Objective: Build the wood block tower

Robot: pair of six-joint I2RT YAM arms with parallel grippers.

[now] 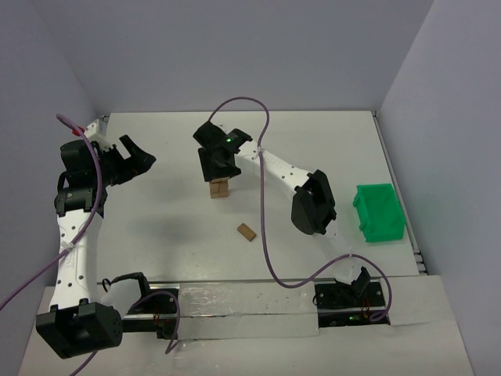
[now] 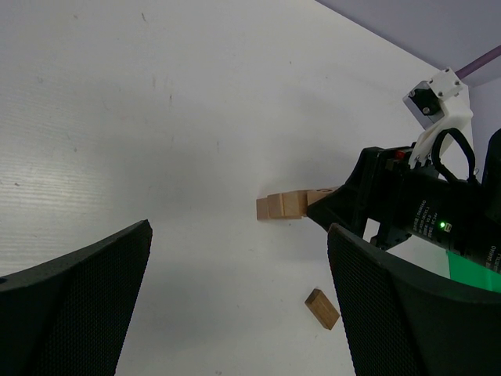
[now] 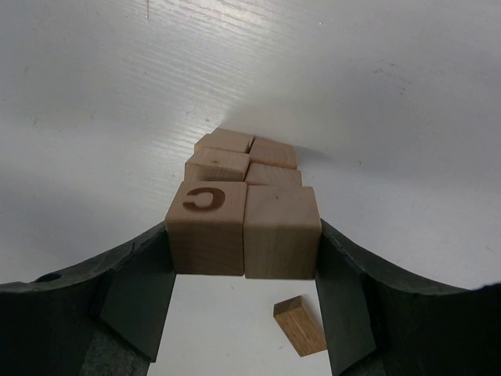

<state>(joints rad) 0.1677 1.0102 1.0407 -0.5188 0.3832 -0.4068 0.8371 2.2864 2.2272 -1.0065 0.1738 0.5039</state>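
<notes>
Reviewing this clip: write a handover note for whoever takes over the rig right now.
Left gripper: open, empty, off to the left, away from the blocks.
Right gripper: opening around the top pair of blocks, one marked C, above the wood block tower.
Done: two lower pairs sit stacked beneath.
Left: whether the top pair is seated cannot be told; check, finish releasing, then probably add the loose block lying nearer the arm bases.
Green bin stands at right.
</notes>
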